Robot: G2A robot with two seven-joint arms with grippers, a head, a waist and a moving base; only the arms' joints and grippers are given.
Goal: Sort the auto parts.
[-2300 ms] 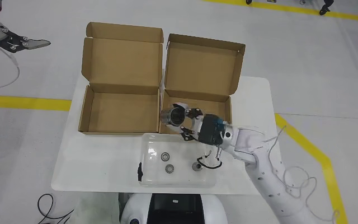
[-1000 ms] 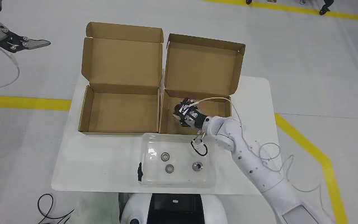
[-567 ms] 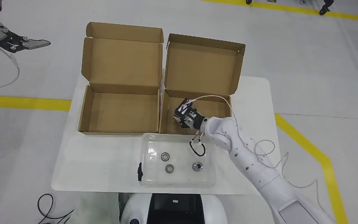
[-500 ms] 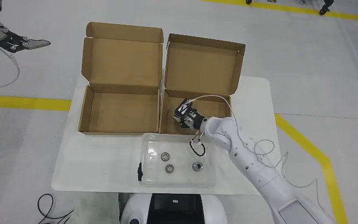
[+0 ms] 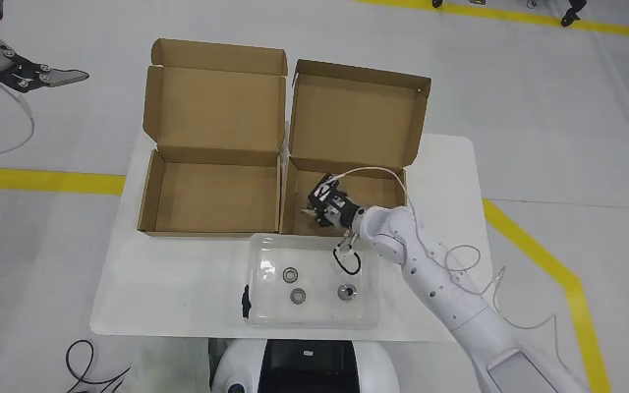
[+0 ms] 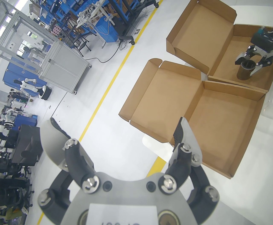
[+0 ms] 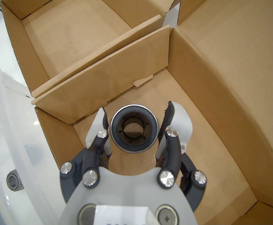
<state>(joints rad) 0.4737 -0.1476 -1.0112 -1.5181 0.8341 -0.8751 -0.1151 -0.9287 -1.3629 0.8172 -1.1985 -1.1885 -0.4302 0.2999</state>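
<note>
We see a pale, glossy floor (image 5: 79, 118) crossed by yellow lines (image 5: 59, 181). Beyond it we make out blue shelving (image 6: 51, 19), a grey cabinet (image 6: 61, 64) and dark office chairs (image 6: 15, 181).

Right arm (image 5: 432, 275): white, smooth jointed shell; thin white cable (image 5: 393, 171) looped alongside.
Right gripper (image 7: 136, 110): grey plate, black linkages, silver screws, white fingers (image 7: 181, 121) lined with black pads (image 7: 167, 115).
Left gripper (image 6: 116, 122): same build; white label on plate.

We read no complete text, white label (image 6: 122, 214) at the base of the left gripper (image 6: 116, 127) bears dark characters cut off at the view's edge, possibly digits, second label (image 7: 121, 215) under the right gripper (image 7: 136, 119) equally cropped, unreadable
</note>
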